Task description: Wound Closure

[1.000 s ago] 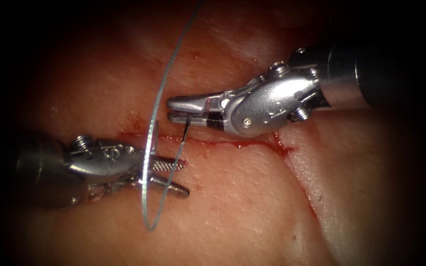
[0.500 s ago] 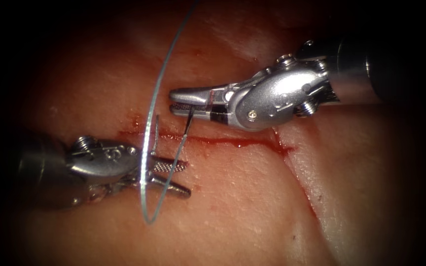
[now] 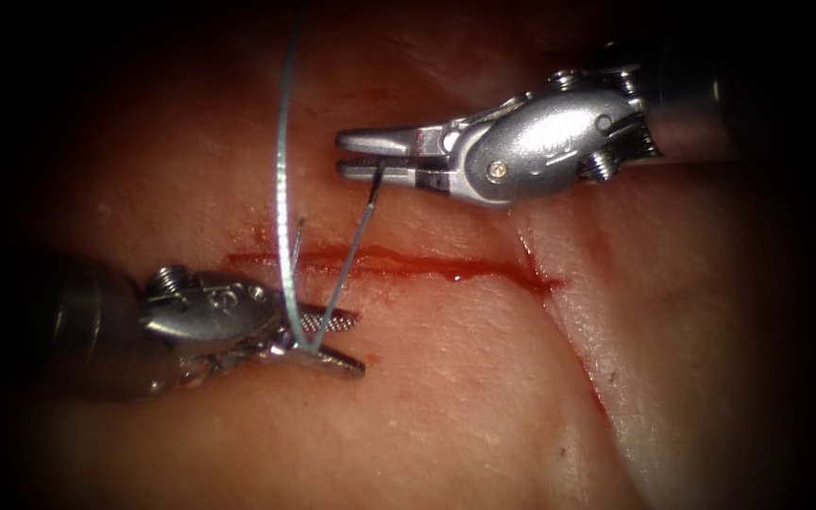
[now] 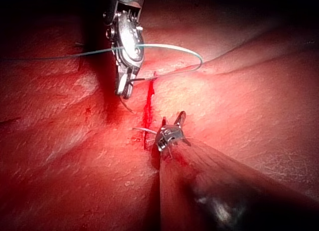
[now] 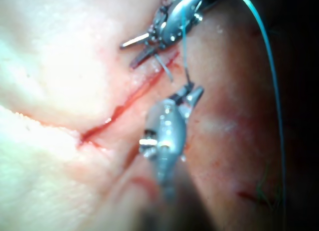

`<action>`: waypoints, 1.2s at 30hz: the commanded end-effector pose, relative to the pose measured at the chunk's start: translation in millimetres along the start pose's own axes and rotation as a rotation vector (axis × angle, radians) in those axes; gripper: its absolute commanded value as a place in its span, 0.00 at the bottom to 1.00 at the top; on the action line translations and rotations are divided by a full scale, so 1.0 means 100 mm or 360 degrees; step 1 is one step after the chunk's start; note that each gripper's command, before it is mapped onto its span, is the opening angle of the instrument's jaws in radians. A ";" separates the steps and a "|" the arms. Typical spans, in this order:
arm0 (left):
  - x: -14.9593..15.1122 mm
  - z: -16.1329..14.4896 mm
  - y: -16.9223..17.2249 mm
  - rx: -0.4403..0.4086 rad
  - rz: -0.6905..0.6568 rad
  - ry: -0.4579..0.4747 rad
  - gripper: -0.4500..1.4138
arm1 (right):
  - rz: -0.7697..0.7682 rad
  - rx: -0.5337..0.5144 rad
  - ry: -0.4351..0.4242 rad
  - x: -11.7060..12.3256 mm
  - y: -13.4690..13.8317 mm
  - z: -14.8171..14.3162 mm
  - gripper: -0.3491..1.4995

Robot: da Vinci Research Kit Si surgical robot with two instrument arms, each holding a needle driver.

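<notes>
Pink tissue (image 3: 484,378) lies open along a cut (image 3: 427,266) lined with red fluid. The right tool (image 3: 344,155), above the cut, has its fingers closed on the thread's needle. It has risen away from the cut in the last second and drawn the wide loop small. The left tool (image 3: 353,342), below the cut's left end, has its fingers parted and grips nothing; the loop now hangs free above them. To my eye, good work here needs a slow, even pull, so the tissue is not lifted. A short thread end (image 3: 297,241) stands at the cut.
</notes>
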 end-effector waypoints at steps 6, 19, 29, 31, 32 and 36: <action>-0.002 0.008 -0.001 -0.0002 0.0000 0.0000 0.32 | 0.0118 -0.0023 0.0023 -0.021 0.003 0.005 0.00; -0.003 0.008 0.000 0.0001 -0.0001 -0.0003 0.32 | 0.0184 -0.0064 0.0034 -0.040 0.019 0.004 0.00; -0.001 0.005 0.001 0.0005 -0.0003 0.0000 0.32 | 0.0221 -0.0064 0.0043 -0.038 0.008 0.011 0.00; -0.001 0.005 0.001 0.0004 -0.0003 -0.0001 0.32 | 0.0225 -0.0040 0.0061 -0.036 0.001 0.016 0.00; -0.001 0.005 0.001 0.0004 -0.0003 -0.0001 0.32 | 0.0224 -0.0032 0.0067 -0.035 0.000 0.018 0.00; -0.001 0.004 0.001 0.0004 -0.0003 -0.0001 0.32 | 0.0254 -0.0032 0.0091 -0.034 0.001 0.018 0.00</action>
